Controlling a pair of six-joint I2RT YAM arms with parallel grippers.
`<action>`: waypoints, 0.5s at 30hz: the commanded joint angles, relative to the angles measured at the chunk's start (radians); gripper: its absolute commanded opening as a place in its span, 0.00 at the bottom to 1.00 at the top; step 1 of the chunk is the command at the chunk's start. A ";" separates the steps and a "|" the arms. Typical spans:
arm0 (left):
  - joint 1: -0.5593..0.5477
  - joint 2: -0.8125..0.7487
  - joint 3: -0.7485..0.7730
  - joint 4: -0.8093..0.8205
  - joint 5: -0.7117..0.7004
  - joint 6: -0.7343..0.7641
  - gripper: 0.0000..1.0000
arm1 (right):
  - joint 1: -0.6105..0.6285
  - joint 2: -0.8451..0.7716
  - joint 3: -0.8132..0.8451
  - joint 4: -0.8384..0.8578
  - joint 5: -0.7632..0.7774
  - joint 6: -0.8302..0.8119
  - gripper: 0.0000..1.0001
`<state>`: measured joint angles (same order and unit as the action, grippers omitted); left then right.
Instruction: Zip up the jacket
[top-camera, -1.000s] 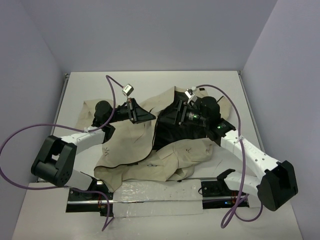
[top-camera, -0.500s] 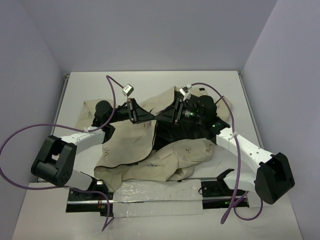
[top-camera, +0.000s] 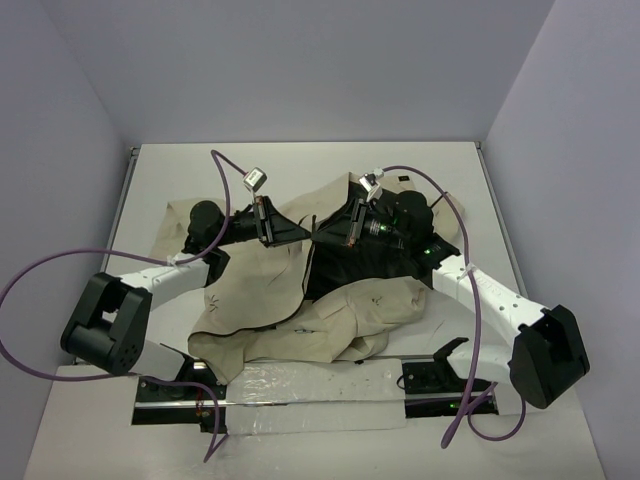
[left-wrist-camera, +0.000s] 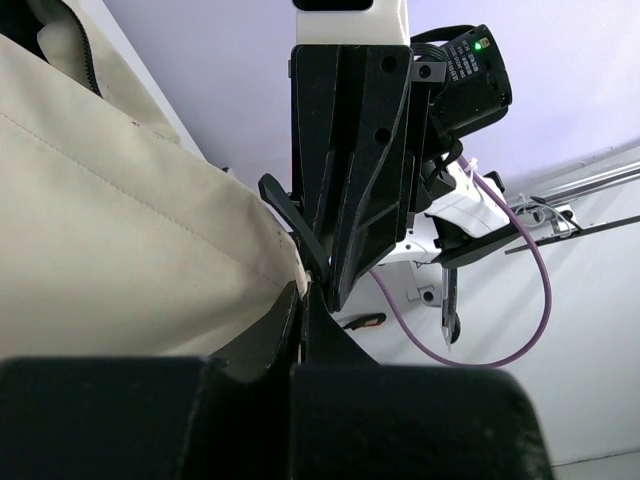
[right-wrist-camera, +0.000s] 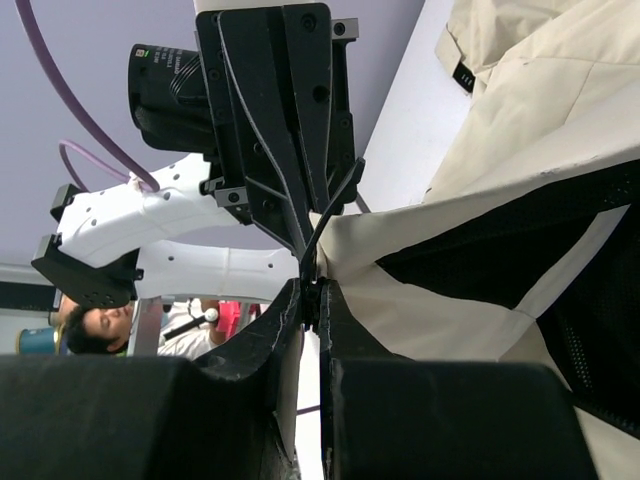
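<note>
The beige jacket (top-camera: 260, 300) lies crumpled across the table with its black lining (top-camera: 350, 265) turned up in the middle. My left gripper (top-camera: 303, 232) is shut on a raised beige front edge (left-wrist-camera: 120, 220), pinched right at the fingertips (left-wrist-camera: 304, 292). My right gripper (top-camera: 318, 236) faces it tip to tip, almost touching. Its jaws (right-wrist-camera: 318, 290) are shut on a small dark piece at the corner of the other front edge (right-wrist-camera: 470, 300), where beige cloth meets black lining. The zipper line itself is mostly hidden in folds.
The white table (top-camera: 300, 165) is walled on three sides. A clear plastic sheet (top-camera: 310, 385) lies along the near edge between the arm bases. Purple cables (top-camera: 40, 270) loop off both arms.
The right arm moved left until its fingertips met the left gripper's. Its jaws went from open to shut on the jacket's edge. The left gripper stayed put, still shut.
</note>
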<state>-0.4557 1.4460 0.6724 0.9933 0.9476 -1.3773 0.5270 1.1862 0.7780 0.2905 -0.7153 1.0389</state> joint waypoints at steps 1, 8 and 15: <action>-0.003 -0.045 0.034 0.012 0.013 0.030 0.01 | 0.008 -0.036 0.023 0.028 0.018 -0.012 0.00; -0.004 -0.070 0.015 0.001 0.019 0.040 0.89 | 0.007 -0.066 0.017 0.009 0.023 -0.026 0.00; -0.005 -0.084 -0.009 0.058 -0.010 0.019 0.83 | 0.007 -0.073 0.004 0.034 0.012 -0.003 0.00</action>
<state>-0.4568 1.3965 0.6667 0.9793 0.9475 -1.3642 0.5278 1.1506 0.7780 0.2780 -0.6964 1.0293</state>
